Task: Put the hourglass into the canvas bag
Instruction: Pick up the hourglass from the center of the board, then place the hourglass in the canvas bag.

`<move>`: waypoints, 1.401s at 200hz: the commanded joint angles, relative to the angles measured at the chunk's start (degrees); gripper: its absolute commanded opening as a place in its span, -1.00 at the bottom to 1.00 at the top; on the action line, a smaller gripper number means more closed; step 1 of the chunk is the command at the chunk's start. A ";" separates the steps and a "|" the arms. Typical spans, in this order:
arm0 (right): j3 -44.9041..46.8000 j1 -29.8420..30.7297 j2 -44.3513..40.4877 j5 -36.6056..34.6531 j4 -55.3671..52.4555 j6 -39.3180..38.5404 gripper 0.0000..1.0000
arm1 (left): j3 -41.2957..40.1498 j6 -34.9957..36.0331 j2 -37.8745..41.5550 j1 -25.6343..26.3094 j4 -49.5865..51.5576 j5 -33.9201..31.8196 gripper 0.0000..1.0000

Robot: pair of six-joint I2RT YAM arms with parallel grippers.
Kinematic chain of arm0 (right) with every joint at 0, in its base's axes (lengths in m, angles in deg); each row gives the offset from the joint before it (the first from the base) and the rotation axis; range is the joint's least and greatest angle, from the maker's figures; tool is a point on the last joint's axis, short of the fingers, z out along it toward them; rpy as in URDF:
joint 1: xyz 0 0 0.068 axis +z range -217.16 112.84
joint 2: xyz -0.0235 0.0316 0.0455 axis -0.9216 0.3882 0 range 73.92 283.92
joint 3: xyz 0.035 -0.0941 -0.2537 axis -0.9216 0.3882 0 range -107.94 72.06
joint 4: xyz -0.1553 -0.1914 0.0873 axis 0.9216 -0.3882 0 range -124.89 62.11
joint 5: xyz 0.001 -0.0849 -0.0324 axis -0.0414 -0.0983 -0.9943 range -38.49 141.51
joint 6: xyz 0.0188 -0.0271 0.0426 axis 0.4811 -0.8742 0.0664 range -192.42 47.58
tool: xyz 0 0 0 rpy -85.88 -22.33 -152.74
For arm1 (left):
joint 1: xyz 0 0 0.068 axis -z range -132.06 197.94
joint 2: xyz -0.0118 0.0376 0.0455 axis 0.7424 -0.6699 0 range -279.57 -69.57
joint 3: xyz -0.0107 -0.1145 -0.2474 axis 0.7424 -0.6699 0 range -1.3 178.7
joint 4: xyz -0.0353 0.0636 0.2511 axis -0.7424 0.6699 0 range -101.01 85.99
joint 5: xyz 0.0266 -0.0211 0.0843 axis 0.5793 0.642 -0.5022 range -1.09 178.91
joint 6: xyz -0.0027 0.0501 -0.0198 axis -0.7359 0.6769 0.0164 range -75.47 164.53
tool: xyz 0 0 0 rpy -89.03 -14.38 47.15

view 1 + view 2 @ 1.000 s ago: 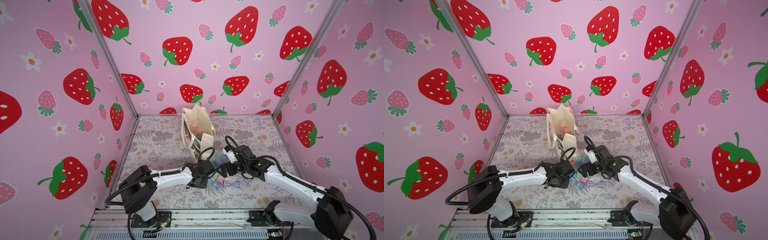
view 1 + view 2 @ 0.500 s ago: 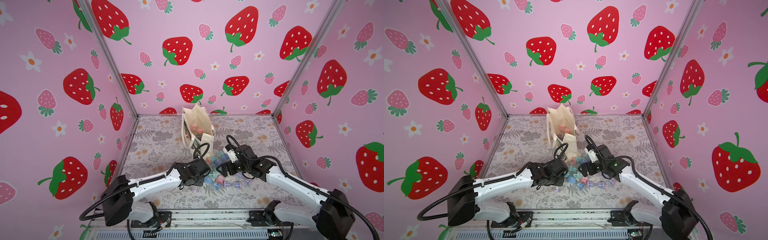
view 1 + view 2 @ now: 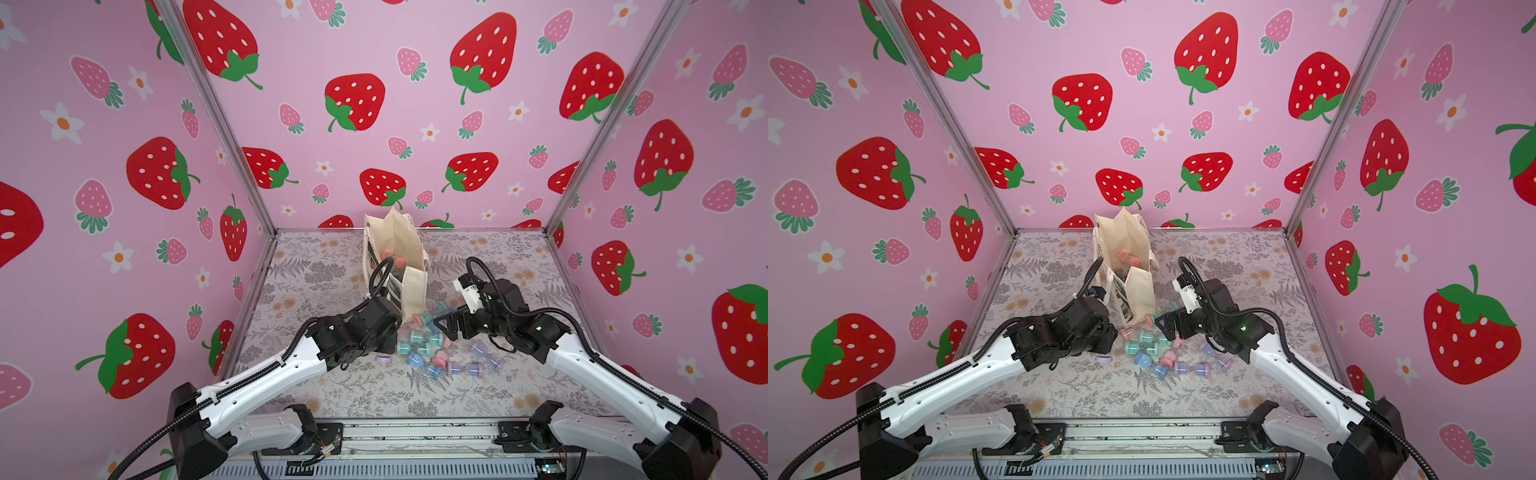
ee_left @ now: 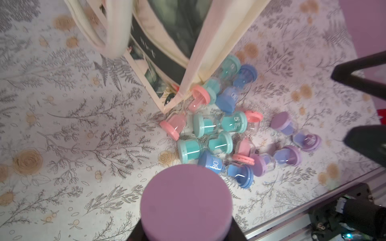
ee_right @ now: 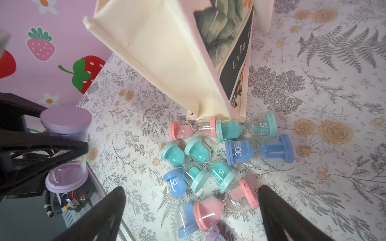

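Left pincer (image 5: 62, 149) pinching a lilac-capped clear hourglass (image 4: 186, 200) across its waist, fingers partly closed on it; its end cap fills the lower middle of the left wrist view. The held hourglass is outside the bag, just beside the bag's near front corner; its lower cap is clear of the grey floral-print counter (image 3: 324, 286). Cream canvas bag with leaf print and dark lettered band (image 3: 401, 239) stands upright at back centre in both top views, mouth open; pink hourglasses (image 3: 400, 262) visible inside. Right pincer (image 5: 191, 188) spread wide, nothing between its fingers; it hovers over the loose pile of teal, blue, pink and lilac hourglasses (image 3: 424, 347) lying against the bag's base; the left pincer is on the pile's other side.
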 commanded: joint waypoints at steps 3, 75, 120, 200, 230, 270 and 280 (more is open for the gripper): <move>-3.06 -1.08 -1.23 -0.95 -1.69 0.39 0.99 | 6.50 4.20 1.45 -1.81 0.80 -1.47 -0.35; -8.82 -4.56 -0.39 -0.60 -2.00 1.31 0.99 | 24.85 9.75 -7.48 -8.70 -3.59 1.59 -0.41; -11.51 -5.89 1.91 0.71 -1.60 0.91 0.99 | 34.65 9.07 -17.17 -12.09 -8.41 1.38 -0.44; -14.42 -7.31 6.76 4.29 2.53 -0.57 0.99 | 45.52 7.93 -33.26 -17.65 -9.98 -2.15 -0.46; -14.91 -7.50 8.66 6.98 5.21 -0.89 0.99 | 47.98 7.62 -38.82 -20.25 -10.38 -1.80 -0.47; -15.70 -7.57 10.94 9.37 6.98 -1.74 0.99 | 50.37 6.86 -47.24 -23.25 -9.71 1.89 -0.50; -15.85 -7.65 11.30 9.48 7.30 -1.89 0.99 | 51.03 6.76 -49.21 -23.70 -9.31 2.48 -0.50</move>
